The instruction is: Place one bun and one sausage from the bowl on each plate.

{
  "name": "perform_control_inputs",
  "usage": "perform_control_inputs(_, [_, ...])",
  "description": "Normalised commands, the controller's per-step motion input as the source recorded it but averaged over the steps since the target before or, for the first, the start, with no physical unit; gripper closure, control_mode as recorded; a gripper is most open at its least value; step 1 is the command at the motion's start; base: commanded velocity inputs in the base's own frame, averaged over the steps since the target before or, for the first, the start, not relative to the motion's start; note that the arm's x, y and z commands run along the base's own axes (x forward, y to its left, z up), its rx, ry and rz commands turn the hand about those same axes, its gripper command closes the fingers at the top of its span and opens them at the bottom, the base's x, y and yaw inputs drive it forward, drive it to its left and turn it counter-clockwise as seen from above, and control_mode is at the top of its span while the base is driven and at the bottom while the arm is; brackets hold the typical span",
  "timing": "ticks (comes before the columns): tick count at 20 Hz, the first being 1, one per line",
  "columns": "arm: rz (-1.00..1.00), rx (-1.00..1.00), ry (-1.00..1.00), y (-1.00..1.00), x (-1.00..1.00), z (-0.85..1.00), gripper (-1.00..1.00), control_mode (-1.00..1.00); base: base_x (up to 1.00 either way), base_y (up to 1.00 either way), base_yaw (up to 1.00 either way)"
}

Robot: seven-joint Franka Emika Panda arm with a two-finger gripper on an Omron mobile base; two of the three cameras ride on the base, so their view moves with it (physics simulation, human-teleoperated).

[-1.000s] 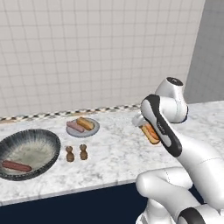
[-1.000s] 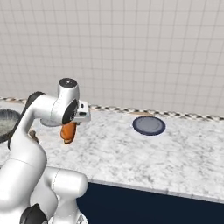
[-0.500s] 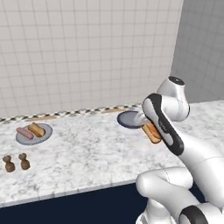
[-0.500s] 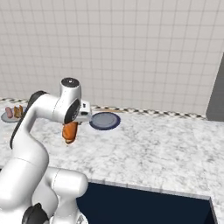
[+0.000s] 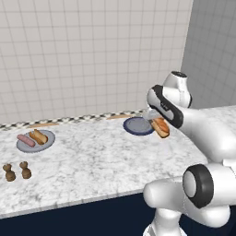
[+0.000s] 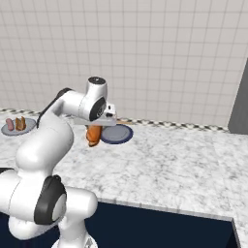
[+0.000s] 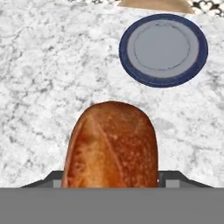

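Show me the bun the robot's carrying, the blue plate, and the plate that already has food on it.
Bun (image 7: 111, 146): hand view, middle of its crust.
Blue plate (image 7: 163, 77): hand view, dark rim nearest the bun.
Grey plate (image 5: 47, 141): left base view, bare edge beside the food.

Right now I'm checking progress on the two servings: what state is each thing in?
pincer: shut on the carried bun
carried bun: held above the counter, beside the blue plate
blue plate: empty
grey plate: holds a bun and a pink sausage
second bun: lying on the grey plate
pink sausage: lying beside it
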Motion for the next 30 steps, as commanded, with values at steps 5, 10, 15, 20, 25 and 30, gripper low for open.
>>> perform_control_inputs(5, [-0.02, -0.08, 0.23, 0.00, 1.00, -0.31, 1.00, -1.00, 0.00, 0.00, 0.00])
perform_control_inputs(10, [-0.01, -0.09, 0.33, 0.00, 1.00, -0.92, 1.00, -1.00, 0.00, 0.00, 0.00])
perform_control_inputs(15, [0.00, 0.02, 0.01, -0.18, 1.00, -0.61, 1.00, -1.00, 0.00, 0.00, 0.00])
perform_control_inputs(20, [0.00, 0.13, -0.13, -0.29, 0.83, -0.29, 1.00, -1.00, 0.00, 0.00, 0.00])
perform_control_inputs(25, [0.00, 0.09, -0.12, -0.21, -0.01, -0.65, 1.00, -1.00, 0.00, 0.00, 0.00])
perform_control_inputs(30, [0.00, 0.00, -0.08, -0.04, 0.06, -0.24, 1.00, -1.00, 0.00, 0.00, 0.00])
